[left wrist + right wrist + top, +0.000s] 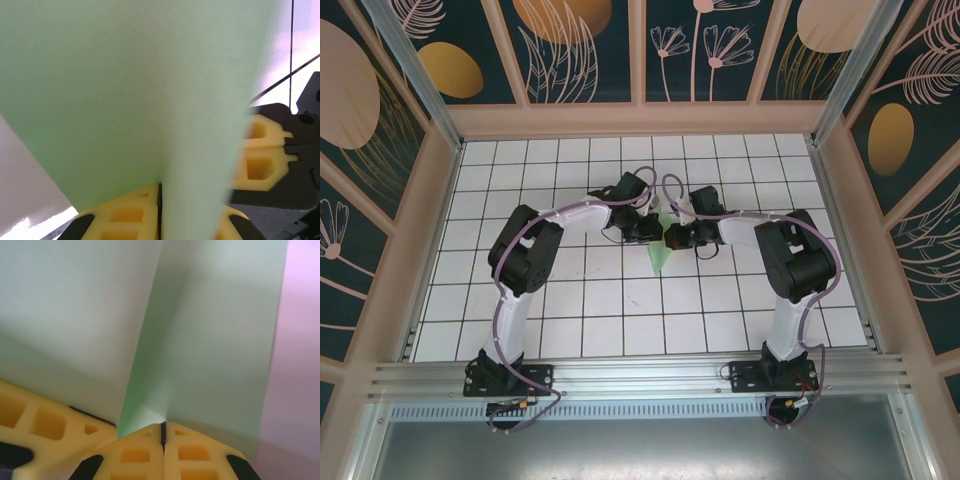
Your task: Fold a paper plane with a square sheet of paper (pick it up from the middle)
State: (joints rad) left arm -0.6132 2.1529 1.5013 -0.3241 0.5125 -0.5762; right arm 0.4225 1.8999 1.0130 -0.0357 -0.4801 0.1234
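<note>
Jointly, left gripper (160, 200) and right gripper (163, 435) pinch green paper (660, 258)

Dead centre of the table (520, 320), the left gripper (648, 229) sat just left of the middle and the right gripper (677, 237) just right of it, tips facing each other. The folded paper (660, 256) lay between them, reaching out toward the near edge. From the left wrist, the paper rose straight out from between that gripper's fingers (125, 217), with a finger of the right gripper (260, 160) touching its right side. From the right wrist, the crease ran up from between the fingers (145, 455), a left finger (40, 420) at lower left.
</note>
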